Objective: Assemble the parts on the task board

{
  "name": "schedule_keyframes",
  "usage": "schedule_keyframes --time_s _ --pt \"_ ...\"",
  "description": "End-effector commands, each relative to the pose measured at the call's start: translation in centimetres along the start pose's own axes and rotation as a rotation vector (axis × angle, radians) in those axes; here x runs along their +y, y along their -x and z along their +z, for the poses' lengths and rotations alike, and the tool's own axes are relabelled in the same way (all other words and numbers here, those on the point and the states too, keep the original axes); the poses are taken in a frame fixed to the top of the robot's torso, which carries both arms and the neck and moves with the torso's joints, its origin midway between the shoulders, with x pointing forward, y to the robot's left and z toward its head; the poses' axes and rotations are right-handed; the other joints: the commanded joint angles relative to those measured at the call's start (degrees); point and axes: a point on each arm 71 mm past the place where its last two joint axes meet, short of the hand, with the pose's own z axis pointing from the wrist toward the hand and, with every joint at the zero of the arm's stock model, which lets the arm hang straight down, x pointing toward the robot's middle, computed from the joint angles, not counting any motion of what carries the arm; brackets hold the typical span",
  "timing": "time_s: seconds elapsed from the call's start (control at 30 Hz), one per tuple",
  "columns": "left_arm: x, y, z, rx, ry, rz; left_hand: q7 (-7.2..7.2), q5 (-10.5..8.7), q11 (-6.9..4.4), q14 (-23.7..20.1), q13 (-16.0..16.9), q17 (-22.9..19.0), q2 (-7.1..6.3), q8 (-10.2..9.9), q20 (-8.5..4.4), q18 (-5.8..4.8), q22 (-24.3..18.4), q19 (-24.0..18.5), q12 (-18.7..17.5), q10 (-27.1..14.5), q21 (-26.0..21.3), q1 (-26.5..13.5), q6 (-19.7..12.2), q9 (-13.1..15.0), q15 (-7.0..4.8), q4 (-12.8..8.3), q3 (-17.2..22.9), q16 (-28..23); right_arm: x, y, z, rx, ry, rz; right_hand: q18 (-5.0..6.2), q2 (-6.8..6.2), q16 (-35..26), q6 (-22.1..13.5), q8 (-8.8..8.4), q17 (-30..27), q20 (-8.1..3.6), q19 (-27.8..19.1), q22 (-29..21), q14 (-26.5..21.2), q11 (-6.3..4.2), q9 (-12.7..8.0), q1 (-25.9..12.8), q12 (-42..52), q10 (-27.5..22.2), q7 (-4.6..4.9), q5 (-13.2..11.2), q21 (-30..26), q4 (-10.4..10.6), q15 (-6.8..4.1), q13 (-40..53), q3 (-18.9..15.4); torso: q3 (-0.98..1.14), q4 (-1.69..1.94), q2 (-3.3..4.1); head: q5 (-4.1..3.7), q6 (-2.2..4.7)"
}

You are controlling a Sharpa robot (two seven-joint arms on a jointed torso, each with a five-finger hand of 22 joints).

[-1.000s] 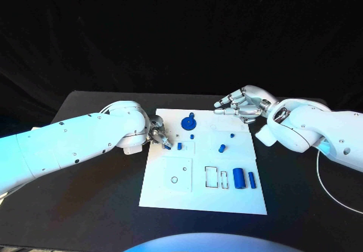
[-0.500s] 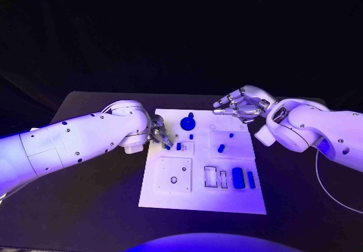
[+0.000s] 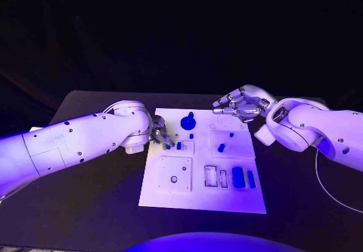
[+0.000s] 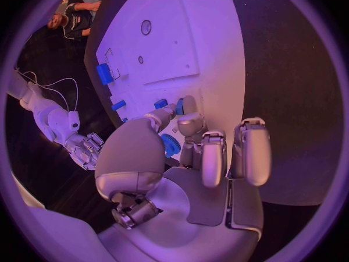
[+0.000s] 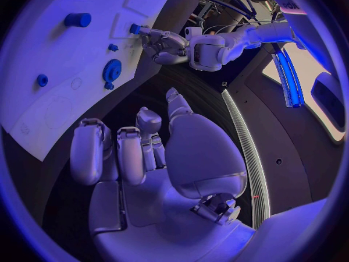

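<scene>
Head view: task board [image 3: 203, 197], white, lies mid-table [image 3: 91, 210]; left hand [image 3: 159, 134] at its left edge, fingertips on a small blue part [image 3: 166, 146]; right hand [image 3: 241, 106] hovers past the board's far right corner, fingers apart, grasping nothing; blue disc part [image 3: 188, 123], large cylinder [image 3: 238, 177]. Left wrist view: left hand [image 4: 191, 151] pinches the blue part [image 4: 179, 106] above the board [image 4: 203, 41]. Right wrist view: right hand [image 5: 145, 151] released, beside the board [image 5: 43, 70].
</scene>
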Motion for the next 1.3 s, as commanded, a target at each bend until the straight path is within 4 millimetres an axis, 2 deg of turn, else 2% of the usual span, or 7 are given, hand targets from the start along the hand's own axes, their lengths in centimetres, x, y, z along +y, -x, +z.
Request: schedule_keyframes --time_s 0.03,0.13,0.6,0.8,0.97,1.17,1.3 --pt "0.2 -0.6 0.1 0.042 0.031 0.028 0.31 0.06 -0.09 5.92 0.04 15.06 0.01 -0.45 -0.37 -0.17 8.38 1.73 0.33 0.48 0.27 -0.88 0.38 -0.32 -0.29 0.29 -0.83 0.18 0.2 -0.1 0.0 0.007 0.014 -0.002 0.99 0.49 -0.33 0.34 0.09 3.47 -0.08 -0.43 -0.06 3.73 -0.07 0.10 -0.13 0.00 -0.11 -0.05 0.31 -0.21 0.04 -0.32 -0.02 -0.41 -0.03 0.03 0.00 0.02 -0.04" --pt "0.3 -0.6 0.2 0.042 0.037 0.027 0.38 0.05 -0.05 5.92 0.07 15.06 0.06 -0.61 -0.38 -0.20 8.48 1.79 0.30 0.47 0.33 -2.16 0.58 -0.66 -0.28 1.22 -1.94 0.18 0.2 -0.1 0.0 0.007 0.014 -0.002 0.99 0.49 -0.33 0.34 0.09 3.47 -0.08 -0.43 -0.06 3.73 -0.07 0.10 -0.13 0.00 -0.11 -0.05 0.31 -0.21 0.04 -0.32 -0.02 -0.41 -0.03 0.01 0.00 0.03 -0.07" --pt "0.6 -0.3 0.3 0.022 0.053 0.011 0.43 -0.01 0.00 5.92 0.33 15.06 -0.43 -0.84 -0.38 -0.23 8.66 1.88 0.38 0.55 0.38 -4.45 1.10 -1.47 -0.27 3.00 -5.26 0.18 0.2 -0.1 0.0 0.006 0.016 -0.002 1.00 0.50 -0.38 0.33 0.08 3.40 -0.08 -0.46 -0.12 3.71 -0.06 0.09 -0.17 -0.07 -0.15 -0.05 0.33 -0.24 0.08 -0.32 -0.09 -0.48 -0.03 -0.02 0.01 0.00 -0.01" --pt "0.8 -0.1 0.2 -0.007 0.053 -0.013 0.46 -0.11 0.02 5.92 0.36 15.06 -0.79 -0.84 -0.40 -0.23 8.74 1.93 0.34 0.55 0.37 -6.22 1.38 -1.90 -0.29 4.86 -8.60 0.18 0.2 -0.1 0.1 0.006 0.015 -0.002 1.00 0.50 -0.38 0.33 0.08 3.40 -0.08 -0.46 -0.12 3.71 -0.06 0.09 -0.17 -0.07 -0.15 -0.05 0.33 -0.24 0.08 -0.32 -0.09 -0.48 -0.08 -0.12 0.05 -0.04 0.09" --pt "1.0 0.2 0.0 -0.028 0.045 -0.031 0.36 -0.12 -0.06 5.92 0.54 15.06 -1.05 -0.73 -0.46 -0.25 8.84 1.98 0.42 0.60 0.39 -6.89 1.48 -2.21 -0.36 6.28 -12.13 0.18 0.1 -0.1 0.1 0.005 0.014 -0.002 1.00 0.50 -0.38 0.33 0.08 3.40 -0.08 -0.46 -0.12 3.71 -0.06 0.09 -0.17 -0.07 -0.15 -0.05 0.33 -0.24 0.08 -0.32 -0.09 -0.48 -0.06 -0.06 0.01 -0.22 0.06" --pt "1.1 0.6 -0.5 -0.064 0.025 -0.081 0.30 -0.07 -0.09 5.92 0.42 15.06 -0.73 -0.59 -0.55 -0.19 8.74 1.91 0.21 0.49 0.14 -6.64 1.43 -2.59 -0.44 8.16 -16.74 0.18 0.1 -0.1 0.1 0.004 0.014 0.000 1.02 0.52 -0.47 0.31 0.07 3.29 -0.08 -0.49 -0.21 3.69 -0.06 0.09 -0.21 -0.12 -0.19 -0.04 0.35 -0.29 0.12 -0.32 -0.14 -0.54 -0.09 0.00 -0.01 -0.67 0.08" --pt "1.4 1.1 -1.0 -0.088 0.012 -0.141 0.53 -0.03 0.06 5.92 -1.61 15.06 -0.66 -0.59 -0.52 0.13 7.75 1.27 -1.61 -0.68 -1.07 -6.02 0.68 -2.79 -0.36 9.13 -19.23 0.18 0.1 -0.1 0.2 0.001 0.014 0.004 1.03 0.52 -0.48 0.30 0.06 3.28 -0.08 -0.51 -0.26 3.69 -0.05 0.08 -0.22 -0.17 -0.22 -0.04 0.37 -0.32 0.13 -0.32 -0.18 -0.57 -0.06 -0.04 -0.01 -0.65 0.19"
